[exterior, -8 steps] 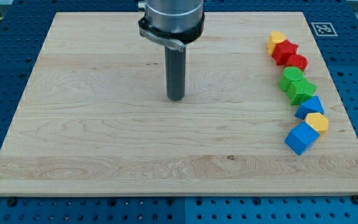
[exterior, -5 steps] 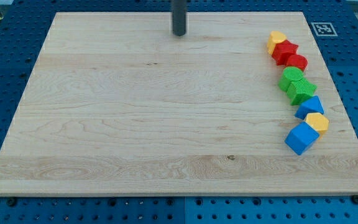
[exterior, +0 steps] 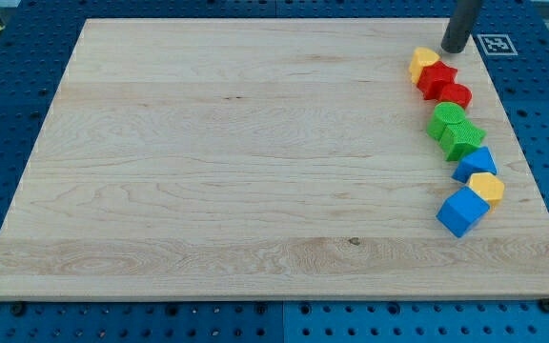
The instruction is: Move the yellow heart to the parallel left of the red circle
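My tip (exterior: 456, 49) is at the view's top right, just above and to the right of a yellow block (exterior: 423, 62) that looks like the heart, with a small gap between them. That block touches a red star (exterior: 437, 78). The red circle (exterior: 457, 94) lies just below and to the right of the star. A second yellow block (exterior: 488, 187), of unclear shape, lies lower in the same column.
Blocks form a column down the board's right side: green circle (exterior: 448, 116), green star (exterior: 463, 139), blue block (exterior: 475, 163), blue cube (exterior: 461, 211). The wooden board (exterior: 208, 171) lies on a blue perforated table. A marker tag (exterior: 497, 43) sits at the board's top right corner.
The rod moved from the board's middle up to the top edge, then right to the top right corner beside the upper yellow block. No block has moved.
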